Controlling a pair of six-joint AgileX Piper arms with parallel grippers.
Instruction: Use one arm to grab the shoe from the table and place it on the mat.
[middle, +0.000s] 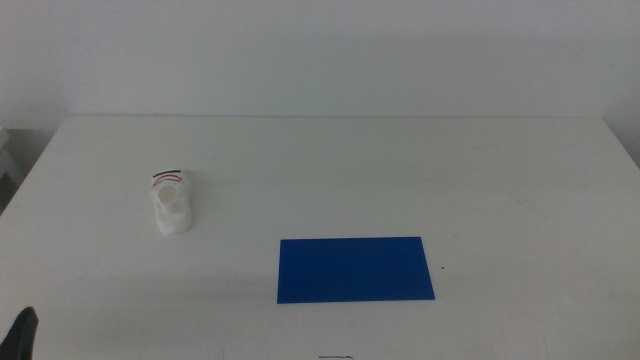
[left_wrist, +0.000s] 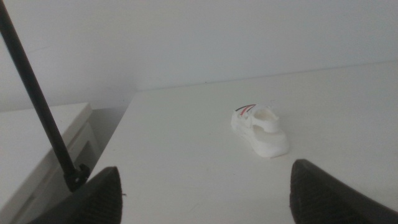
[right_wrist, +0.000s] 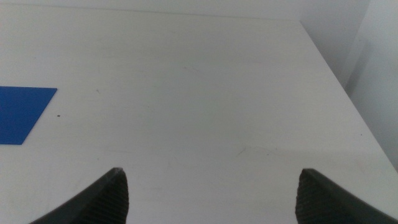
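1. Shoe (middle: 172, 202) stands alone on the left part of the white counter (middle: 400, 170), sole down, striped straps at its far end. Blue mat (middle: 356, 269) lies flat, nearer and to the right, well apart from it and bare.
2. Left end effector (left_wrist: 205, 196): jaws spread wide, empty, low at the near left corner with the shoe ahead between the jaw lines. Only a dark tip of it shows in the middle view.
3. Right end effector (right_wrist: 211, 196): also wide and empty, waiting over the right side; only the mat's corner is in its sight.
4. Step in hand, as I judge it: the reach. Left arm is the closer choice.
5. Do it well: come down over the shoe's middle, jaws across the sole's narrow width, clear of the straps.
6. The shoe's exact heading is hard to read, probably slightly angled; turn the wrist to match before closing.
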